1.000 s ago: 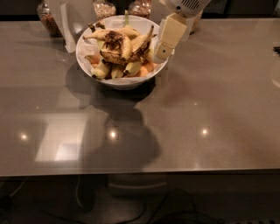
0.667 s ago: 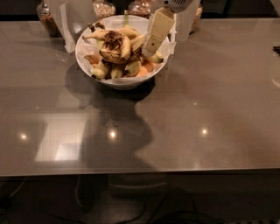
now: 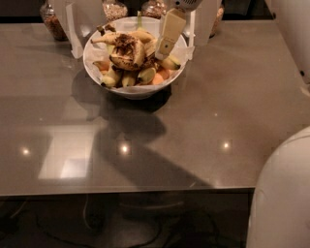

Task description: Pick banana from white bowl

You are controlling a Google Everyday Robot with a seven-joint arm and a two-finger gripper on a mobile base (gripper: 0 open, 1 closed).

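My gripper (image 3: 163,48) has swung further over the white bowl (image 3: 140,90), beside the spotted banana (image 3: 127,52). I cannot tell its grip. The banana is not yet lifted.

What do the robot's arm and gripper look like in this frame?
The gripper, above the right rear of the wide, round, glossy white bowl, is a flat, elongated, pale cream piece. It joins a rounded light grey wrist at the top edge. A smooth white rounded shell, probably the robot's body, fills the lower right corner. No cables or markings show.
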